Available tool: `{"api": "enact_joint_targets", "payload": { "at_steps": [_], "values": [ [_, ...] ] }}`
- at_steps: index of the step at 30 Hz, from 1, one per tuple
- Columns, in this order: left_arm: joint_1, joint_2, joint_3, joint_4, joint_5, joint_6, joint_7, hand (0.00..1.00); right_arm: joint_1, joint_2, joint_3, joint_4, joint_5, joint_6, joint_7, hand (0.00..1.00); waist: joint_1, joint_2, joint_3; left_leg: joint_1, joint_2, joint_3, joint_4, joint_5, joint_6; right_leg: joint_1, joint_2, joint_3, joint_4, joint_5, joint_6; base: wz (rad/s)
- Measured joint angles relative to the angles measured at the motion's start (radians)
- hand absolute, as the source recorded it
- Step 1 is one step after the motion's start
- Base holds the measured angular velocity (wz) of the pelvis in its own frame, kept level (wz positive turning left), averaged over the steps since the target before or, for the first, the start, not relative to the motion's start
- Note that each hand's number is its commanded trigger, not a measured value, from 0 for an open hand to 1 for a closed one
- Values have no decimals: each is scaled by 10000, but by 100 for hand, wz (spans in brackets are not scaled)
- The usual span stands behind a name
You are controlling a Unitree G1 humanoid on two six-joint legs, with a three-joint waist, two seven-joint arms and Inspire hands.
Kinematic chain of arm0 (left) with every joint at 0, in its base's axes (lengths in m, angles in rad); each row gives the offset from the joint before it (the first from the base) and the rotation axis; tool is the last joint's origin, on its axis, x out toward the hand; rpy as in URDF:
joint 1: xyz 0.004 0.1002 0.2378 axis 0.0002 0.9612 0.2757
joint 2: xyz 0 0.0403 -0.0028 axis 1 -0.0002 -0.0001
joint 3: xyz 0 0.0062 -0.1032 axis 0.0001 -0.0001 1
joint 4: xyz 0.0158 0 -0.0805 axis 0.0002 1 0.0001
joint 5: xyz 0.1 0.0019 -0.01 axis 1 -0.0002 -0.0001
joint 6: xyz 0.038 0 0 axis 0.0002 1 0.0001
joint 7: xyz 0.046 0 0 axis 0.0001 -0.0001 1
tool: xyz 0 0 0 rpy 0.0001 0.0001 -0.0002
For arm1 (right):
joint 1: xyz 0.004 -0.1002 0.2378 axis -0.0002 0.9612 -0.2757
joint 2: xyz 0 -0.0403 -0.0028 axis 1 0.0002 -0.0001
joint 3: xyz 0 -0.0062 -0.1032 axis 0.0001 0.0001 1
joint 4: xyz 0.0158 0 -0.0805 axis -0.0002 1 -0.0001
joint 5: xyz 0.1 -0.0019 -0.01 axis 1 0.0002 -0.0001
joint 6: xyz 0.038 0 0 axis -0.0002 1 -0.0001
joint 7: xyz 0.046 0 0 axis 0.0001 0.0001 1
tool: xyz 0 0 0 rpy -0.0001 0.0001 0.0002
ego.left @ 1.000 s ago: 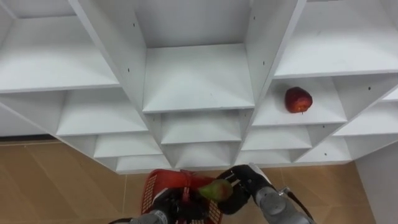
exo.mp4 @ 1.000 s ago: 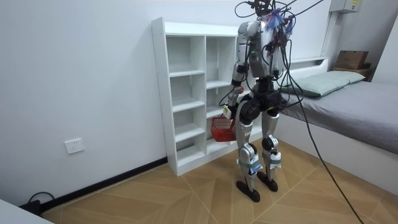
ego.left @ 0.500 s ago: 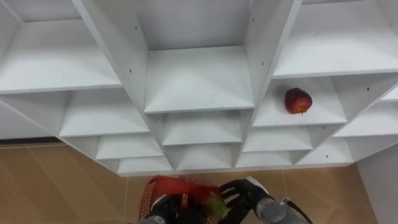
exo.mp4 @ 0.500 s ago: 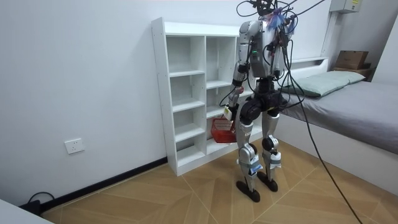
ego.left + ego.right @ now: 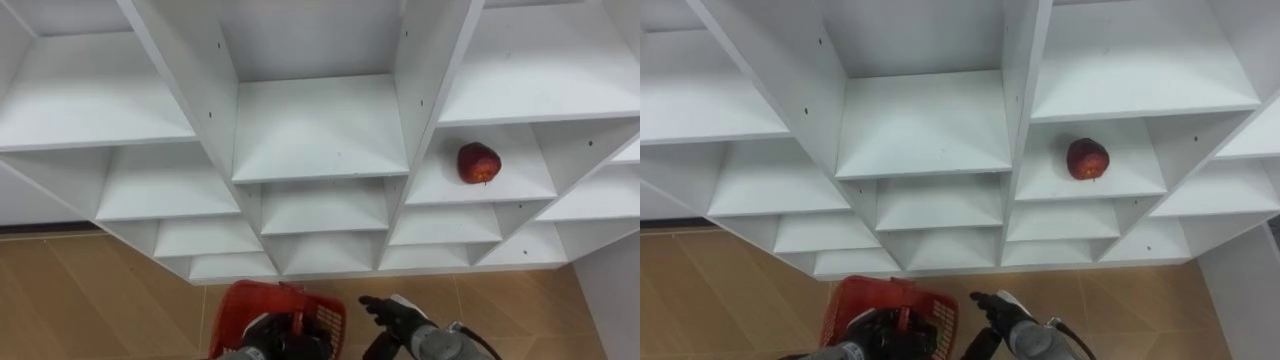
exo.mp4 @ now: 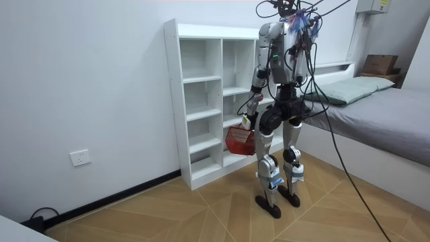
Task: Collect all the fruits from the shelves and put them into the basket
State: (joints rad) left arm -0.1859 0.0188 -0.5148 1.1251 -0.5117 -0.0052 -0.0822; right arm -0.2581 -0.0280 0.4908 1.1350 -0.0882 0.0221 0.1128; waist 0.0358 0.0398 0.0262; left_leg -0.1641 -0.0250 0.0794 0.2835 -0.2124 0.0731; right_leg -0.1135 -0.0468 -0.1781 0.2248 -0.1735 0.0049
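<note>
- Right hand [image 5: 405, 322]: fingers [image 5: 375, 304] straight and spread, holding nothing, low beside the basket.
- Left hand [image 5: 262, 338]: fingers curled round the handle of the red plastic mesh basket [image 5: 250, 300], carried before the robot.
- Round red apple [image 5: 479, 162]: lies up and to the right of the empty fingers, on a shelf in the right column of the white wooden closet [image 5: 320, 130]. It has no marked long axis. The right hand is judged nearer.
- Wood-pattern floor [image 5: 90, 290] below. The robot stands facing the closet, with a grey bed [image 6: 383, 107] at the room view's right.
</note>
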Motion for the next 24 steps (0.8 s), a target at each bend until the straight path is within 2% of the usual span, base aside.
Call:
{"api": "enact_joint_targets", "payload": {
  "at_steps": [8, 15, 18, 24],
  "values": [
    [-4, -37, -7, -3, 12, -11, -94, 100, 0, 29, -10, 20, -12, 0, 78, 0, -3, -5, 5, -18, 0, -3, -4, 0, 0, -13, -1, -18, -2, 0, 0, 0],
    [-7, 54, 12, -2, -68, -11, -94, 100, 0, 30, 0, 30, -27, 0, 106, 0, 3, -34, 23, -19, 0, 24, -13, 0, 0, -35, -4, 5, 13, 0, 0, 0],
    [-7, 157, 3, -1, -65, -29, -93, 100, 3, -23, 76, 30, -17, -13, 93, 0, 0, -103, 59, 15, 0, 22, -27, 0, 0, -3, -4, -3, 12, 0, 0, 0],
    [-6, 397, 108, -42, -98, -29, -80, 100, 23, -229, 167, -184, -11, -49, -13, 0, -23, -326, 19, 16, -1, 14, -20, 0, 0, 19, 42, -30, -17, 0, 0, 0]
  ]
}}
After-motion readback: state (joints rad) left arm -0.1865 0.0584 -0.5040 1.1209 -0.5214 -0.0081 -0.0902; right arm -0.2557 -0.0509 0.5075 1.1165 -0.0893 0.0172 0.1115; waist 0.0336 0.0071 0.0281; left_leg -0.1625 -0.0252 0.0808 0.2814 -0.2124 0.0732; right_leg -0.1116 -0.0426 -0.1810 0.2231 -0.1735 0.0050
